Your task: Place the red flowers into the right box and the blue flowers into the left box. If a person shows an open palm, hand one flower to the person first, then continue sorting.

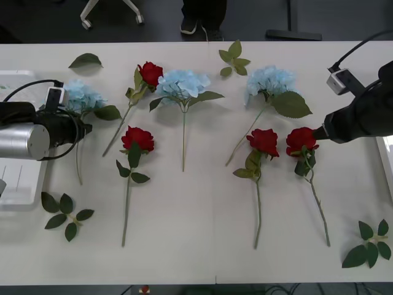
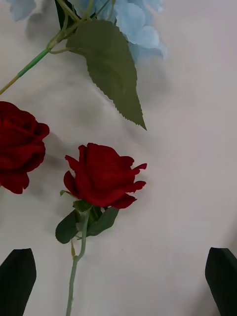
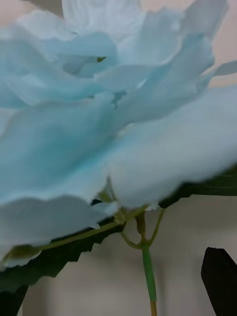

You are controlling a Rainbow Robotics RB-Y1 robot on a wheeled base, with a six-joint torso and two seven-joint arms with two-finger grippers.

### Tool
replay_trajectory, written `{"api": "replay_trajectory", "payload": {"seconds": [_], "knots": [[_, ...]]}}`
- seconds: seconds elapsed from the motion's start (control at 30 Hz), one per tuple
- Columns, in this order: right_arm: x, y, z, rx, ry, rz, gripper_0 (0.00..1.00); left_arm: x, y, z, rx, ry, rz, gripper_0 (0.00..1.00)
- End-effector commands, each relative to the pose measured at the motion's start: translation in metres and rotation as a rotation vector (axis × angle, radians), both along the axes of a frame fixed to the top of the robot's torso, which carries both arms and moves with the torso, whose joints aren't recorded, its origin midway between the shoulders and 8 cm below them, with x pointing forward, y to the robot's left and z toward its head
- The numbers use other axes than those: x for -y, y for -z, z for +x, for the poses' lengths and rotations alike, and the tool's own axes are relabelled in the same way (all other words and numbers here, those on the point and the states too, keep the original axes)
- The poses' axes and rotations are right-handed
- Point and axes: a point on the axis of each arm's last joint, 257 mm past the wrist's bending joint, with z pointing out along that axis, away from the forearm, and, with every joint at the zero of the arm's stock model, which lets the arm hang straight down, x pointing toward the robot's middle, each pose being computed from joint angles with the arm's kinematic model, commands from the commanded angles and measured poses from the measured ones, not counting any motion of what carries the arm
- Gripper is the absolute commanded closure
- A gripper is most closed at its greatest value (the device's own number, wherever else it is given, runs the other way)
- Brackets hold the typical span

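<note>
The left arm reaches in low from the left edge, its gripper (image 3: pixel 118 291) spread wide. The right gripper (image 2: pixel 118 281) (black fingers (image 2: pixel 17 276) parted) extends from the right.

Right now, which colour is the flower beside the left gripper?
Pale blue, a hydrangea head; the left wrist view shows it best.

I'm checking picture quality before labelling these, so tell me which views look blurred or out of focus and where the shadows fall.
Left wrist view: the blue flower sits so near that its petals smear soft, while its stem stays crisper. Right wrist view: the red rose is sharp, with a faint soft shadow on the table beside it. Front view: even overhead light, weak shadows, mild brightness on the tabletop, no harsh glare.
</note>
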Motion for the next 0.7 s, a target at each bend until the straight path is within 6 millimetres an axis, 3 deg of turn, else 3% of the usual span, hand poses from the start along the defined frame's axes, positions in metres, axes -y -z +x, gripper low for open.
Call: {"api": "replay_trajectory", "payload": {"seconds": [0.03, 0.1, 0.17, 0.2, 0.3, 0.37, 0.4, 0.43, 0.7], "knots": [[0.013, 0.009, 0.003, 0.037, -0.018, -0.052, 0.0, 0.008, -0.019, 0.018, 0.049, 0.021, 0.019, 0.0], [0.013, 0.018, 0.004, 0.043, -0.027, -0.055, 0.0, 0.011, -0.016, 0.019, 0.049, 0.02, 0.014, 0.0], [0.014, 0.025, 0.004, 0.046, -0.034, -0.064, 0.0, 0.01, -0.014, 0.02, 0.05, 0.018, 0.015, 0.15], [0.016, 0.029, 0.003, 0.042, -0.034, -0.068, 0.0, 0.009, -0.013, 0.021, 0.053, 0.017, 0.018, 0.3], [0.019, 0.033, 0.0, 0.031, -0.026, -0.07, 0.0, 0.008, -0.011, 0.02, 0.047, 0.016, 0.025, 0.56], [0.019, 0.038, -0.003, 0.02, -0.023, -0.071, 0.0, 0.004, -0.005, 0.019, 0.037, 0.009, 0.029, 0.88], [0.019, 0.039, -0.004, 0.019, -0.024, -0.073, 0.0, 0.003, -0.004, 0.018, 0.036, 0.008, 0.03, 0.97], [0.021, 0.041, -0.005, 0.016, -0.024, -0.076, 0.0, 0.002, -0.004, 0.019, 0.037, 0.007, 0.031, 1.0], [0.026, 0.06, -0.014, -0.004, -0.037, -0.123, 0.0, -0.003, -0.002, 0.017, 0.034, -0.011, 0.023, 1.0]]}}
